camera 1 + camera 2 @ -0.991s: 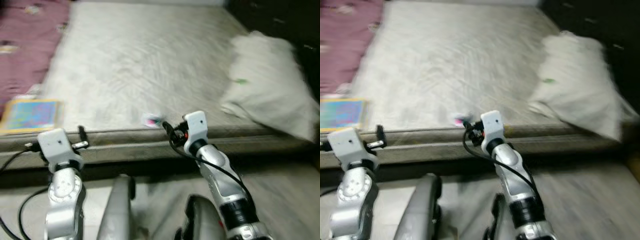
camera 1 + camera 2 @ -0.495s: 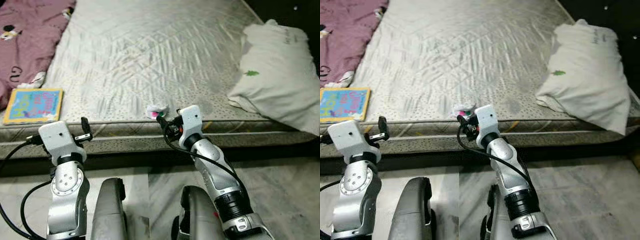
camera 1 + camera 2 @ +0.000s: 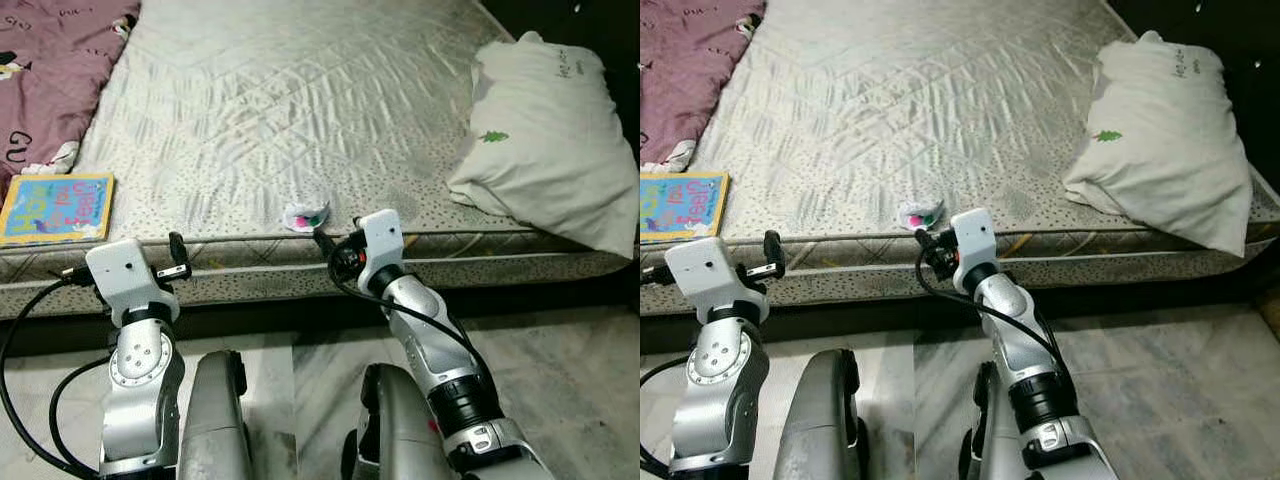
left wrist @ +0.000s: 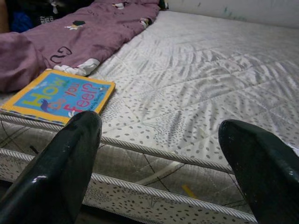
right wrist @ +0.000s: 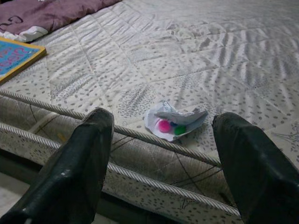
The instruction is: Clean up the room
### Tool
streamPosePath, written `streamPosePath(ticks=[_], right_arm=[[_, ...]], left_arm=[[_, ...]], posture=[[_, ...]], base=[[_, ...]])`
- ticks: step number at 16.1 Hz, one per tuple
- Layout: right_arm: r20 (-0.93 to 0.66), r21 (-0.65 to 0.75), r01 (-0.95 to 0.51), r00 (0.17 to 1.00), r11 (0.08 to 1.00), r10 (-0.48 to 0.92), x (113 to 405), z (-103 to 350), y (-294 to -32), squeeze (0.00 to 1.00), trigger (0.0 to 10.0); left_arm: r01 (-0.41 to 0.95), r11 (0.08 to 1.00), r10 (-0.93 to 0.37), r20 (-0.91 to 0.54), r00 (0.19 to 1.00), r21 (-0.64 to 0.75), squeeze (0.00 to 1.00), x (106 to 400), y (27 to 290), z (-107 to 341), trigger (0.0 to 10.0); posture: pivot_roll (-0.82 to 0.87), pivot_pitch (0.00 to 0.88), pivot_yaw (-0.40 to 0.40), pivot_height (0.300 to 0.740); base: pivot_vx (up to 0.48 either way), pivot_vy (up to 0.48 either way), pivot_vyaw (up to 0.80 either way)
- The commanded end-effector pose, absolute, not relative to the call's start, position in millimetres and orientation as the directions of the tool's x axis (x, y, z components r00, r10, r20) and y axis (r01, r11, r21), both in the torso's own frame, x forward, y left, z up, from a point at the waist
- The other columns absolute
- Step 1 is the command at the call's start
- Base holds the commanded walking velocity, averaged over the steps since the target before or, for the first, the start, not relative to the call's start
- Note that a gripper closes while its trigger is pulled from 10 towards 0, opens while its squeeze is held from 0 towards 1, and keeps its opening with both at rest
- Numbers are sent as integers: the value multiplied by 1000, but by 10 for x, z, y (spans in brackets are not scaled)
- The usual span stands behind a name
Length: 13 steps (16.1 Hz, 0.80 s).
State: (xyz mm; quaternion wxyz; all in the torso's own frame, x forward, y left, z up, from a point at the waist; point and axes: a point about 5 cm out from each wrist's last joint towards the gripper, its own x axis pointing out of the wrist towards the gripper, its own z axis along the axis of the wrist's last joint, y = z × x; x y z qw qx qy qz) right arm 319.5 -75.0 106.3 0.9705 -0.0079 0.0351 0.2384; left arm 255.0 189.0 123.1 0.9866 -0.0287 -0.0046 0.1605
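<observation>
The robot stands at the foot of a bare grey quilted mattress (image 3: 300, 110), both arms raised toward its edge. A small crumpled white wrapper with pink and green spots (image 5: 174, 122) lies on the mattress right by the piped front edge. The right gripper (image 5: 168, 163) is just short of that edge, fingers spread wide and holding nothing, the wrapper framed between them. The left gripper (image 4: 161, 163) is likewise wide open and empty, near a colourful children's picture book (image 3: 55, 207). A white pillow (image 3: 550, 140) and a purple blanket (image 3: 50, 60) lie at the sides.
</observation>
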Motion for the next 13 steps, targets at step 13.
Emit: streamPosePath(ticks=[13], right_arm=[[-45,-52,-494,869,868,492,3204,1067,-735,0,10000]], left_arm=[[-322,944,320,-32,947,-69,0,2604,1832,1148,10000]], posture=[[83,110,-54,545]], base=[[332,0,62]])
